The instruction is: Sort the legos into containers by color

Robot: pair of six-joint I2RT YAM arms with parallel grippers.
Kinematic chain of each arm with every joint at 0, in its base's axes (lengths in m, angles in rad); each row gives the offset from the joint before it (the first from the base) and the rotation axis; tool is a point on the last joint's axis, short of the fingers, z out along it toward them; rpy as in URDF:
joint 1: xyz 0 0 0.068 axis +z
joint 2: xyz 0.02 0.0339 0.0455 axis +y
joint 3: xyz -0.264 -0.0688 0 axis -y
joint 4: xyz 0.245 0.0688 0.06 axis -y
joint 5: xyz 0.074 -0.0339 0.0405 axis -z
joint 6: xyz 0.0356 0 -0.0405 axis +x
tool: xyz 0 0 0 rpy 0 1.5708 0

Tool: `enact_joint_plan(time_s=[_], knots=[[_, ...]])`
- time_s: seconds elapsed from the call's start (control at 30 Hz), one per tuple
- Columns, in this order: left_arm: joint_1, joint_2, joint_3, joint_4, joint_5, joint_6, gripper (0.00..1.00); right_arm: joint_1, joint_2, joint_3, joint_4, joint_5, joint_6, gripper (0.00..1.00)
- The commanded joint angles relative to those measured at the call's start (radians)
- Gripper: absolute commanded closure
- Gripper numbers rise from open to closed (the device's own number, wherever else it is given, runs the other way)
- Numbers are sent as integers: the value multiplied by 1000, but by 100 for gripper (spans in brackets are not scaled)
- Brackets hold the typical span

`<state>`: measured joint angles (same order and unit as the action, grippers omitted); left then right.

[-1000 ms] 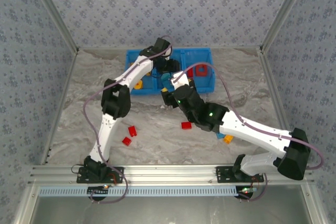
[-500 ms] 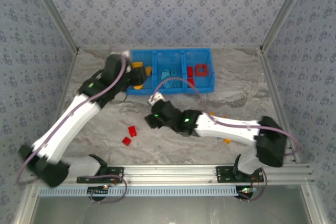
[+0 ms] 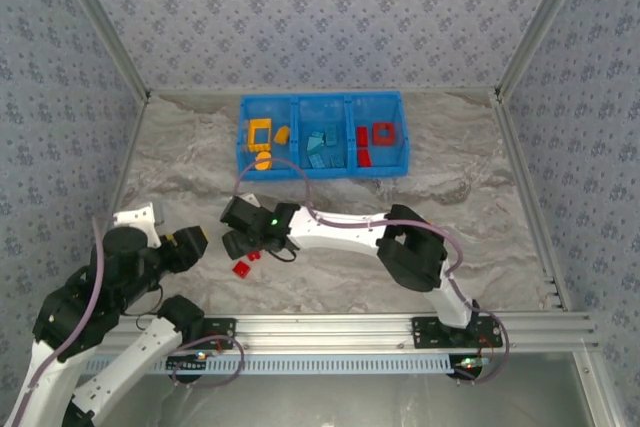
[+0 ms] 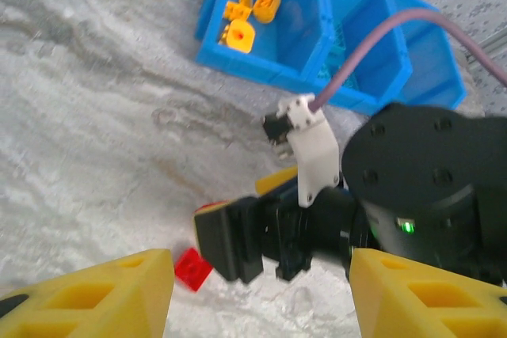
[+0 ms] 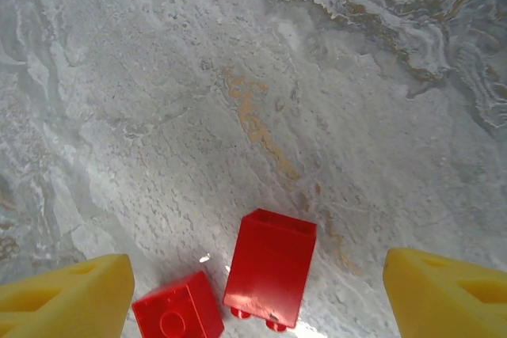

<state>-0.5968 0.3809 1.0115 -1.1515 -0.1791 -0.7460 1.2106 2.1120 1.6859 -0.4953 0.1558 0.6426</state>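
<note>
The left gripper (image 3: 192,243) hangs high over the near-left part of the worktop (image 3: 450,207), its yellow fingers spread wide with nothing between them. Just ahead of it and to its right sit two loose red pieces.

The right arm reaches across to that same spot. The right gripper (image 5: 255,294) hovers over two red legos with its fingers wide apart and empty. In the right wrist view the larger red brick (image 5: 269,269) lies almost midway between the fingertips, tilted a little. The smaller red brick (image 5: 176,310) sits just beside it, toward the left finger, and the two look close or touching.

The step in hand appears to be picking up a red brick. The next move likely calls for lowering straight down, closing on the larger brick alone without nudging its neighbour, then carrying it far forward and to the gripper's right. There the blue bin (image 3: 390,171) waits, and its rightmost compartment already holds red pieces (image 3: 382,132).
</note>
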Motion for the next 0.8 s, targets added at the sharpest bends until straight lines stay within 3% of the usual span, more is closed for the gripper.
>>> enact_joint_plan(time_s=[0.0, 0.37, 0.77], knots=[[-5, -4, -12, -67, 23, -34, 39, -5, 55, 70, -144, -20, 65, 15], [-5, 23, -28, 5, 47, -31, 39, -16, 153, 147, -170, -50, 71, 33], [-5, 42, -38, 30, 63, -20, 39, -24, 152, 133, -183, -39, 65, 52]])
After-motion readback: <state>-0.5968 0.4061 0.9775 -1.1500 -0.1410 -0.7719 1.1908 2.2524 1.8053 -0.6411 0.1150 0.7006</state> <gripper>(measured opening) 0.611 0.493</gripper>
